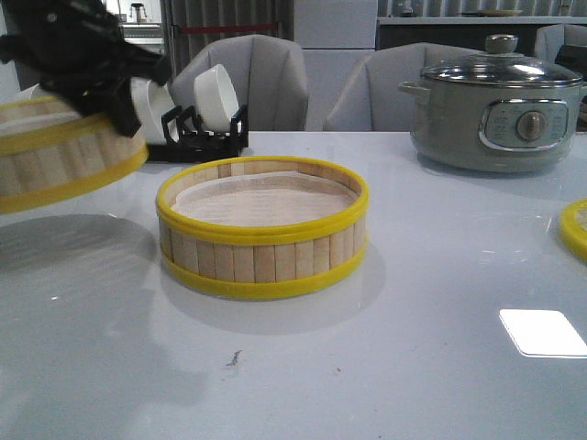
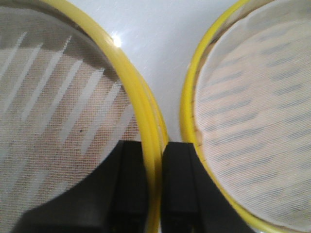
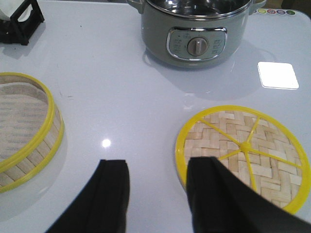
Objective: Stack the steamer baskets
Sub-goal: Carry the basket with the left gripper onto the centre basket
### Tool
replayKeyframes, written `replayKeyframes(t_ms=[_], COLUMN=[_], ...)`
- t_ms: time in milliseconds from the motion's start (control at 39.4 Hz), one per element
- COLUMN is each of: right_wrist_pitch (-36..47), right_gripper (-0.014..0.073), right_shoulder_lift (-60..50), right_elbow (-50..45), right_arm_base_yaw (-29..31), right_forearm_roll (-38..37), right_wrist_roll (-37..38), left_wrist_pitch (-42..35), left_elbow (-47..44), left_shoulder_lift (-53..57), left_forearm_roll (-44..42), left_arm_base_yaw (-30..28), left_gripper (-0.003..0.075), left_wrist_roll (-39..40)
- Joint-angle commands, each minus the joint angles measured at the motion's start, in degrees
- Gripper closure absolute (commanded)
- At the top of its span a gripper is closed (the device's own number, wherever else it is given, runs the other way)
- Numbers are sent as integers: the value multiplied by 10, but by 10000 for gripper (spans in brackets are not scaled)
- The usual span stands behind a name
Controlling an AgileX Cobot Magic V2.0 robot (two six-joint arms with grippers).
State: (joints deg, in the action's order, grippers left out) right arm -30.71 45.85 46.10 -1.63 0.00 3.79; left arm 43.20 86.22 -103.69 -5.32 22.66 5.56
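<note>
the left gripper (image 2: 154, 189) has its jaws pinching the rim of one steamer basket (image 1: 64, 151), held tilted off the table (image 1: 413, 302) at far left. the second steamer basket (image 1: 263, 229) sits flat at centre, just to its right, so the left arm is nearer. the right gripper (image 3: 158, 194) hangs with jaws spread, empty, beside the woven lid (image 3: 243, 150).
</note>
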Motion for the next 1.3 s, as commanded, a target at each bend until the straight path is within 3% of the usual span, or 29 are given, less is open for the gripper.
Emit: replayKeyframes(t_ms=[0,432,737,1270], right_wrist_pitch=[43,43,43,43], right_gripper=[200,200,200,200], right_shoulder_lift=[-2,-2,-2,-2], right_elbow=[20,20,20,20], right_arm_base_yaw=[0,0,0,0], right_forearm_roll=[-5,-5,-5,-5], right_wrist_roll=[-4,-4,-4,-4], left_wrist_pitch=[-12,-67,-89,-113], left_elbow=[67,109,109,109], left_shoulder_lift=[29,10,-31,-64], left_forearm_roll=[-12,-7,53,60], left_arm_base_yaw=[38,191,216,235], left_gripper=[634,634,634,634], left_wrist_roll=[0,0,0,0])
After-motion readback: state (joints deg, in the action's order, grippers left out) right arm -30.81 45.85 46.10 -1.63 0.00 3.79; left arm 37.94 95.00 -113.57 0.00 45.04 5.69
